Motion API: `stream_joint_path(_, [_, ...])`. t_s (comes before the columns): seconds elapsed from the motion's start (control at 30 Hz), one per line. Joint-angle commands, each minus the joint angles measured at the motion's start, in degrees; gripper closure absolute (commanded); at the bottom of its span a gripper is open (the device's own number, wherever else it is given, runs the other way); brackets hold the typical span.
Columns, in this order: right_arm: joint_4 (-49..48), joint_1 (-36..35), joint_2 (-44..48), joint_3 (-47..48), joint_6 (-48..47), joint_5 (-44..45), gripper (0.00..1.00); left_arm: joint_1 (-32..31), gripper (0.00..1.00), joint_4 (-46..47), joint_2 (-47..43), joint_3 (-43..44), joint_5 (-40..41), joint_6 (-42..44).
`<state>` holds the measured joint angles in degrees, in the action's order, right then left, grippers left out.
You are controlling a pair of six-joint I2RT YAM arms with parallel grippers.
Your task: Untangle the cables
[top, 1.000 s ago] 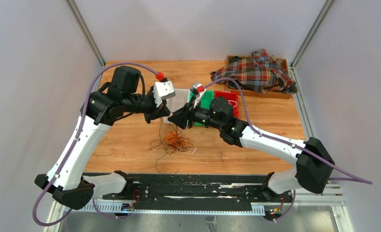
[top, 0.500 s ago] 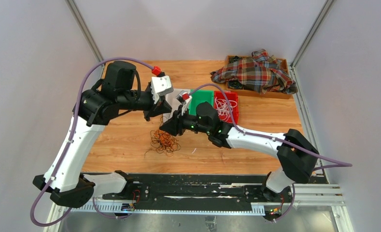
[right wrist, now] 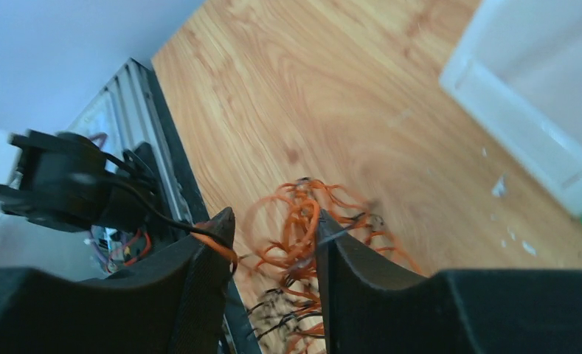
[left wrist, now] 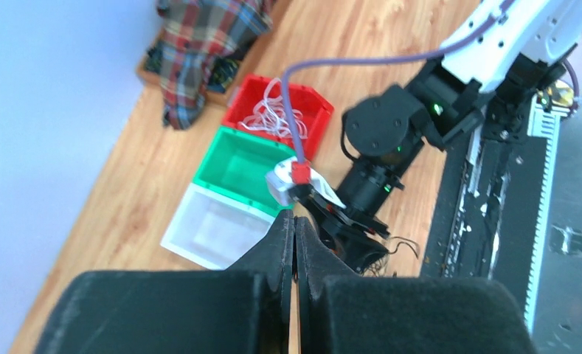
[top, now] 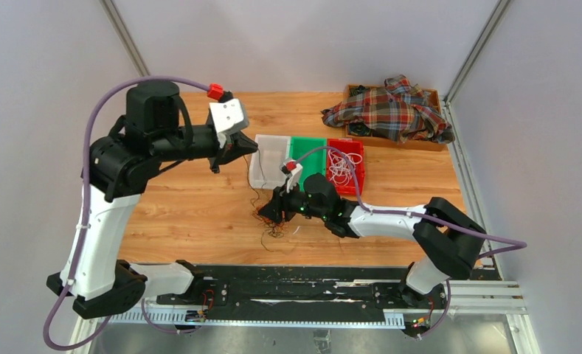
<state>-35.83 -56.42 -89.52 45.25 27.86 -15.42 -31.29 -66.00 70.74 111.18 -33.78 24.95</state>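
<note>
Grey walls close in a wooden surface, and the cables lie in an orange-and-black knot close to the near edge, about halfway along it. My right tool is in the air just above that knot, jaws spread partway with orange loops in the gap and a dark strand draped over one finger; I can't say it is squeezing anything. My left tool hangs high above the surface, over toward the far edge, with its fingers pressed together. In the top view a hair-thin dark line runs from it down to the knot, so I judge it is pinching one strand of the cables, though its wrist view doesn't show the wire itself. As I read it, the step in hand is drawing that strand out while the right side hovers open above the rest. To do it well I'd lift slowly along the strand's own line and watch whether the whole knot rises with it. If it does, I'd bear down on the bulk with the right tool before pulling further, since a jerk would only tighten things. Three bins sit in a row just beyond the knot: a clear bin and a green bin, both looking empty, and a red bin holding white cables. A tray in the far right corner is heaped with a plaid cloth.
</note>
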Motion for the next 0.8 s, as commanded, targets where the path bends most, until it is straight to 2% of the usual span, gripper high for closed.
stream_joint_path(0.0, [-1.3,-0.35,-0.52,-3.48,-0.04,3.17,0.54,-0.35,1.0,2.42,0.48,5.35,1.45,0.07])
stream_joint_path(0.43, [-2.2,-0.38,-3.92,-7.54,2.09,4.7,0.5,-0.35,1.0,4.24,4.78,20.14,8.32,1.95])
stream_joint_path(0.63, [-2.24,-0.44,-4.76,-8.38,2.48,4.76,0.5,-0.35,1.0,15.14,4.58,23.15,14.23,1.08])
stream_joint_path(0.77, [-1.88,-0.49,-5.31,-8.23,2.84,4.48,0.5,-0.35,1.0,27.11,1.97,18.33,20.39,-0.4])
